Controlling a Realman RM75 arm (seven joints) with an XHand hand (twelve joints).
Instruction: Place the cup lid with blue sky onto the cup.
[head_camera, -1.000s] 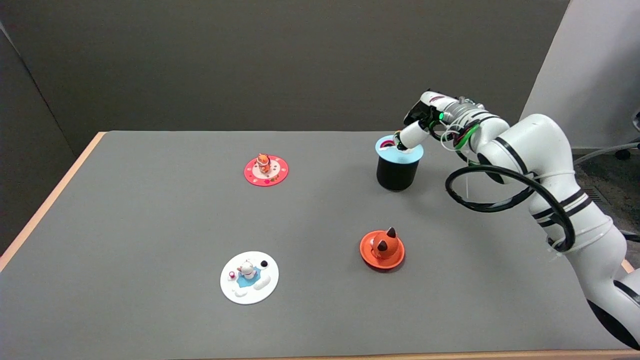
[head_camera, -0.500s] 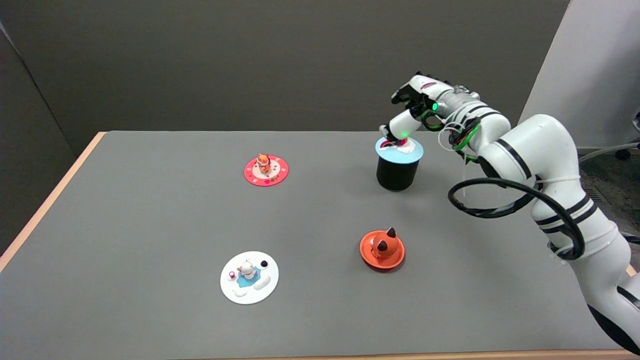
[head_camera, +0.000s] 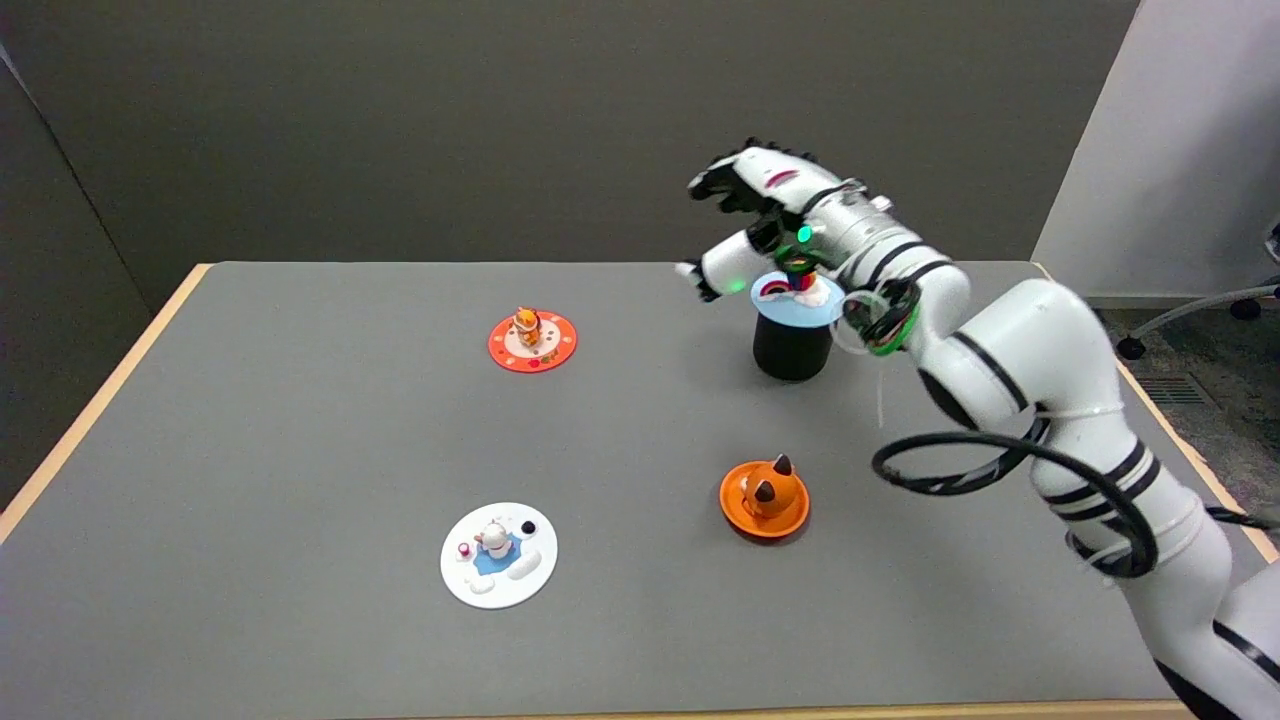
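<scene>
On top of the black cup (head_camera: 792, 348) sits the sky-blue lid (head_camera: 797, 298), flat across the rim with its small rainbow figure upright. Above and just left of the cup, the right hand (head_camera: 752, 215) hangs in the air, fingers (head_camera: 708, 277) spread wide, holding nothing and clear of the lid.
</scene>
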